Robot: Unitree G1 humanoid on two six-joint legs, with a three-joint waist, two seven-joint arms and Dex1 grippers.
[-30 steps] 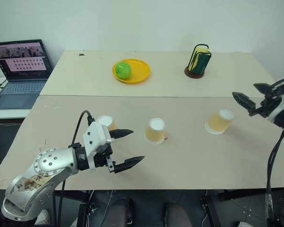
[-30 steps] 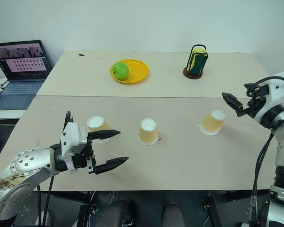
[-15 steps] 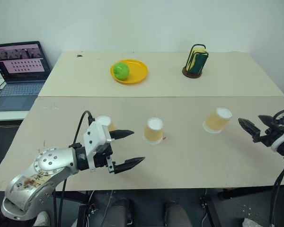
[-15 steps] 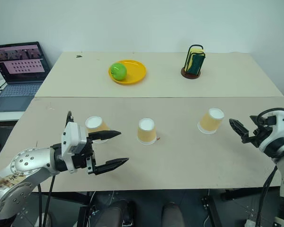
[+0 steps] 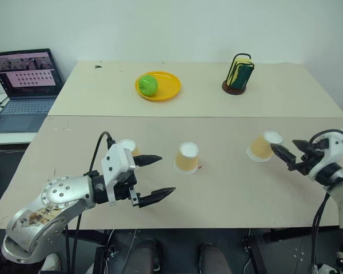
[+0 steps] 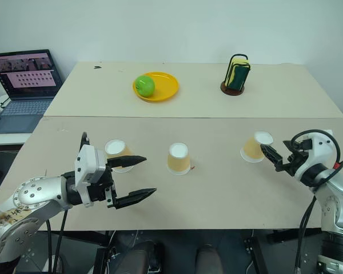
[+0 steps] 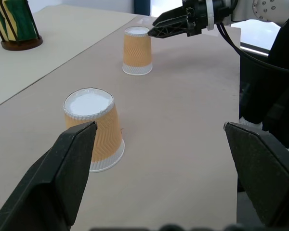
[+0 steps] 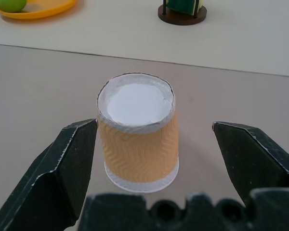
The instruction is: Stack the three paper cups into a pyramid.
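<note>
Three small tapered paper cups with tan-orange sides and white bases are set upside down, rims on the near beige table (image 5: pixel 217 194), spread in a rough row and well apart from one another: a left paper cup (image 6: pixel 118 154), a middle paper cup (image 5: pixel 187 158) and a right paper cup (image 5: pixel 263 146); no cup is stacked on another. The left gripper (image 5: pixel 151 178), two black fingers on a white and silver wrist, is held with jaws spread wide and nothing between them, above the table just in front of the left paper cup and pointed toward the middle paper cup, which is seen between its fingers in the left wrist view. The right gripper (image 6: pixel 271 156), likewise black-fingered, is held low over the table with its tips just beside the right paper cup; in the right wrist view that cup (image 8: pixel 137 131) is framed between the two widely parted fingers (image 8: pixel 70 163), with visible gaps on both sides and no contact. On the far table are listed a round yellow plate (image 5: pixel 166 91) bearing a green apple (image 5: pixel 148 85), and a dark wire holder on a brown round base (image 5: pixel 238 73) containing yellow and green items. An open grey laptop (image 5: pixel 24 85) with a lit screen is placed on a separate surface at the far left.
</note>
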